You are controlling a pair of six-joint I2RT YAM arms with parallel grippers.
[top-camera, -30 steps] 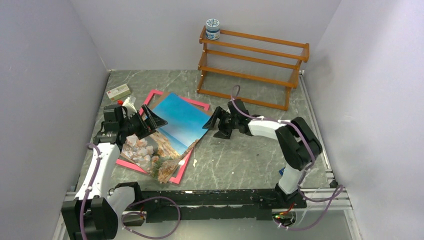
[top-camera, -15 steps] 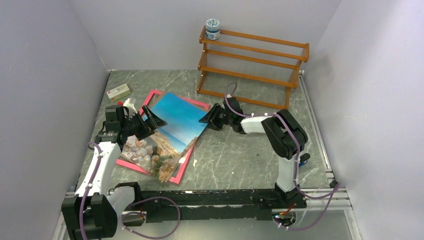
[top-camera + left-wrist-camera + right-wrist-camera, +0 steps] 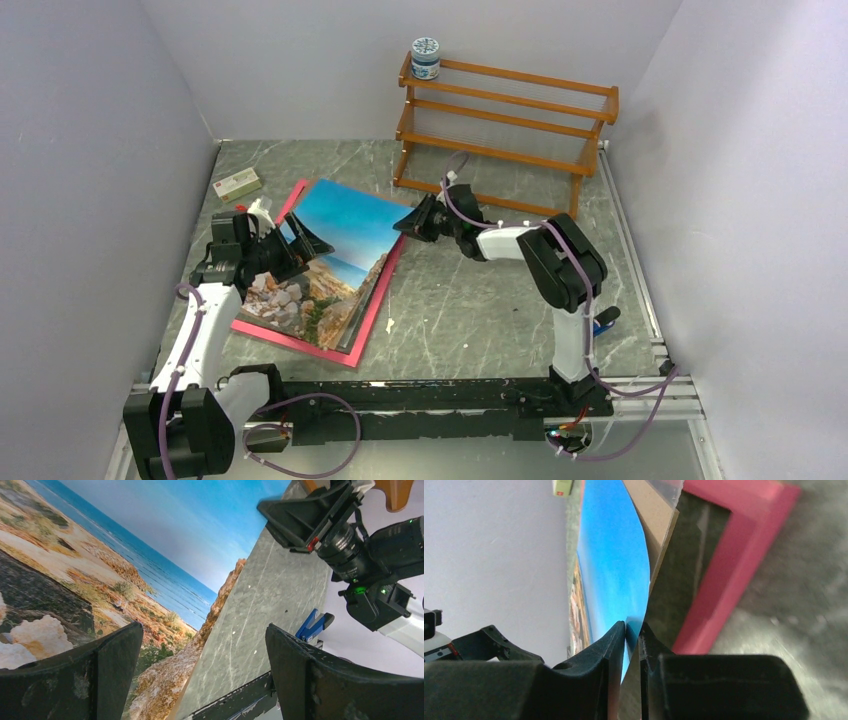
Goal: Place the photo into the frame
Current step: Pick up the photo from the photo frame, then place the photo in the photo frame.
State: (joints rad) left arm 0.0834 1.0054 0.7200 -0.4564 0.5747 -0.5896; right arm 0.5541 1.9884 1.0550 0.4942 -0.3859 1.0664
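Photo point(image 3: 610, 570) corner sits pinched in right hand point(image 3: 632, 630).

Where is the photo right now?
Top view, left of centre: the photo lies over the frame, its far right corner pinched by the right end effector.

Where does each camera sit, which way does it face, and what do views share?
Top external: above and behind the bases, looking down at the table; both arms, left gripper and right gripper show.
Left wrist: faces across the photo towards the right arm; own open fingers show.
Right wrist: looks along the photo's corner pinched in its fingers, frame beyond.
All three show the photo.
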